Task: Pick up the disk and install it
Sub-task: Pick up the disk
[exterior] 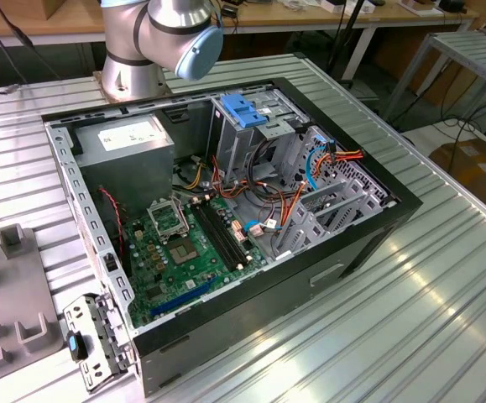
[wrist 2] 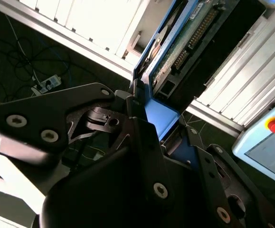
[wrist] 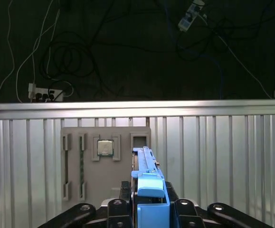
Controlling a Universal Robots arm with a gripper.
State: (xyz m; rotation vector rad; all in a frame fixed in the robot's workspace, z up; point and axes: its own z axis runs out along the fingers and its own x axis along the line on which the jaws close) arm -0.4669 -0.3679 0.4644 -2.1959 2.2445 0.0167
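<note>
Apparently the gripper [wrist: 150,195] clamps the disk [wrist: 146,161]; second wrist view shows its circuit board [wrist 2: 184,43].

Robotics lab, ribbed metal worktable [exterior: 444,319], opened computer case [exterior: 243,329], wooden benches [exterior: 293,18]

A: Worktop [exterior: 444,319]: ribbed silver metal, glare streaks. Beyond it?
B: Wooden bench [exterior: 297,18] along the back, metal table [exterior: 473,49] at the exterior view's right. Floor [wrist: 137,71] dark; loose cables [wrist: 56,61], power strip [wrist: 42,94].
</note>
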